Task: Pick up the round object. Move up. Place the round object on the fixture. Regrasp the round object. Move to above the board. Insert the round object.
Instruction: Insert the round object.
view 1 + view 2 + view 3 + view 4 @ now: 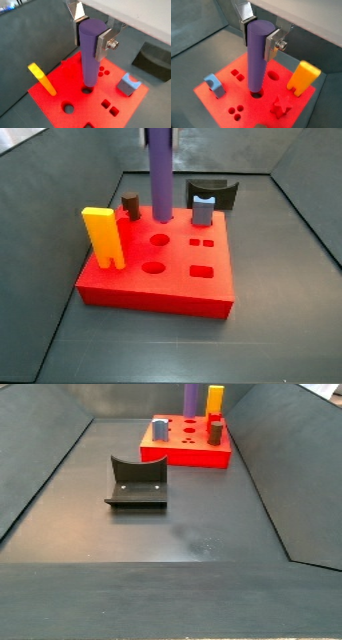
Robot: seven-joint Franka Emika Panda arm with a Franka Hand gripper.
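The purple cylinder rod (pixel 89 60) stands upright, clamped near its top between the silver fingers (pixel 103 44) of my gripper (pixel 90 37). Its lower end hangs above a round hole in the red board (pixel 63 75). The other wrist view shows the same: gripper (pixel 260 37), rod (pixel 255 65), board (pixel 234 97). In both side views the rod (pixel 159 178) (pixel 194 398) hangs above the board (pixel 160 293) (pixel 201 456) and the gripper is out of frame but for its fingertips in the first. The dark fixture (pixel 136 482) (pixel 214 190) (pixel 152 60) stands on the floor apart from the board.
A yellow block (pixel 42 78) (pixel 304 76) (pixel 102 236), a blue-grey notched peg (pixel 128 84) (pixel 215 85) (pixel 202 210) and a short dark-brown peg (pixel 131 206) stand in the board. Several round and square holes are open. Grey bin walls (pixel 40 474) slope up around the floor.
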